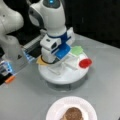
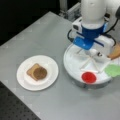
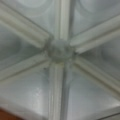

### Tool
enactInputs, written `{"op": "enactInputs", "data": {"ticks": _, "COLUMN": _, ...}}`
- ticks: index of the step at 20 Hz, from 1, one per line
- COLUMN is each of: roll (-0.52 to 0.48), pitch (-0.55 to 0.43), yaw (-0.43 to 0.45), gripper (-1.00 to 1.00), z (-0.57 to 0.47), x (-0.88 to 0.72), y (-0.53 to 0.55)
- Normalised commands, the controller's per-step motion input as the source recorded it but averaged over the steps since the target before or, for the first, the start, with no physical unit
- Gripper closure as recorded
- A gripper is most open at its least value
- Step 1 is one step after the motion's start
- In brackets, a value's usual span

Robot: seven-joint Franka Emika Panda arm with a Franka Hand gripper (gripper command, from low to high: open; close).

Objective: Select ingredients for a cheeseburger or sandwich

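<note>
Patty (image 2: 40,73) on toast (image 2: 32,70) on plate (image 2: 51,65), pincer (image 2: 91,53) low over tray hub (image 3: 60,48), grip state unclear, wrist view shows only ribs

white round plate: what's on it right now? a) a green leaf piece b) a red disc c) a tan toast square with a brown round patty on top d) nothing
c: in a front view the white round plate holds a tan toast square with a brown round patty on top; the red disc and green leaf piece lie on the white divided tray.

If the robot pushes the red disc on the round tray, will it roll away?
Probably not. The red disc lies flat in the divided tray, so it would likely slide, not roll. It looks thin and light, so a ridge might stop it.
</note>
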Motion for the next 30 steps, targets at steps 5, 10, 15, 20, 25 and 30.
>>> {"op": "enactInputs", "data": {"ticks": 5, "roll": 0.045, "pitch": -0.185, "yaw": -0.131, "gripper": -1.00, "z": -0.18, "x": -0.15, "y": 0.15}}
{"op": "enactInputs", "data": {"ticks": 10, "roll": 0.018, "pitch": -0.187, "yaw": -0.097, "gripper": -1.00, "z": -0.20, "x": -0.16, "y": 0.13}}
{"op": "enactInputs", "data": {"ticks": 15, "roll": -0.008, "pitch": -0.204, "yaw": -0.087, "gripper": -1.00, "z": -0.22, "x": -0.15, "y": 0.15}}
{"op": "enactInputs", "data": {"ticks": 20, "roll": -0.024, "pitch": -0.208, "yaw": -0.085, "gripper": -1.00, "z": -0.16, "x": -0.20, "y": 0.15}}
{"op": "enactInputs", "data": {"ticks": 25, "roll": -0.061, "pitch": -0.190, "yaw": -0.063, "gripper": -1.00, "z": -0.12, "x": -0.28, "y": 0.11}}
{"op": "enactInputs", "data": {"ticks": 30, "roll": -0.076, "pitch": -0.202, "yaw": -0.017, "gripper": -1.00, "z": -0.17, "x": -0.36, "y": 0.02}}
